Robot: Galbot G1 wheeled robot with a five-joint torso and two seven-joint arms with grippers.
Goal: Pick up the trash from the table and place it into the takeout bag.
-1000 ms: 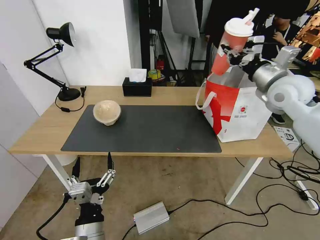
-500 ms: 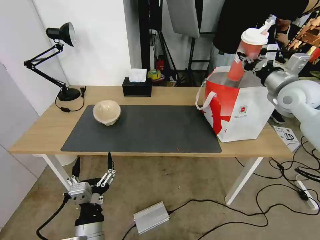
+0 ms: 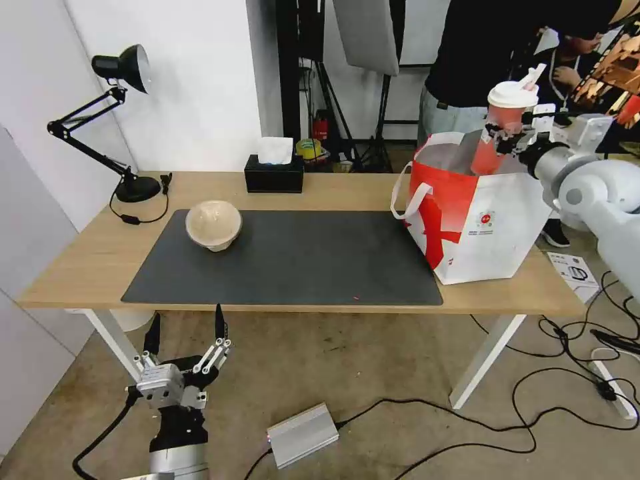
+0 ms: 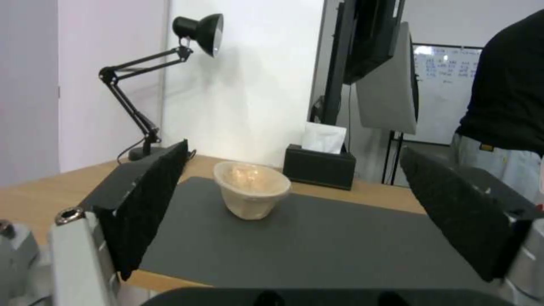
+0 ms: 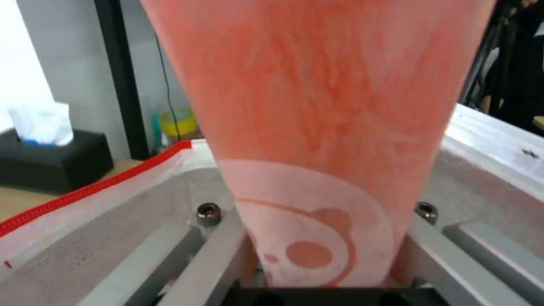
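1. The right gripper (image 3: 508,137) is clamping the tall red plastic drink cup with a white lid (image 3: 501,127) around its body and holding it tilted over the open mouth of the large red-and-white takeout bag with white handles (image 3: 473,220), which is standing at the desk's right end, partly on the right edge of the dark grey rectangular mat (image 3: 300,257).
2. In the right wrist view the cup's base (image 5: 317,238) is sitting between the 2 fingers above the bag's silver foil lining (image 5: 113,229); the lower end is looking just past the rim.
3. Risk: a tilted release could be letting the cup snag the bag's rim or a white handle (image 3: 408,193), tipping it out onto the light wood desk (image 3: 333,190) or the floor.
4. Risk: the lid and straw are riding high, so any leftover drink could be spilling if the cup lands on its side.
5. Risk: the soft bag could be shifting or folding if the arm is pressing its wall.
6. The left gripper (image 3: 185,333) is hanging wide open and empty below the desk's front edge, near the left corner.
7. The beige round open bowl (image 3: 213,225) is waiting on the mat's far left corner, near the black tissue box (image 3: 273,175) by the back edge.
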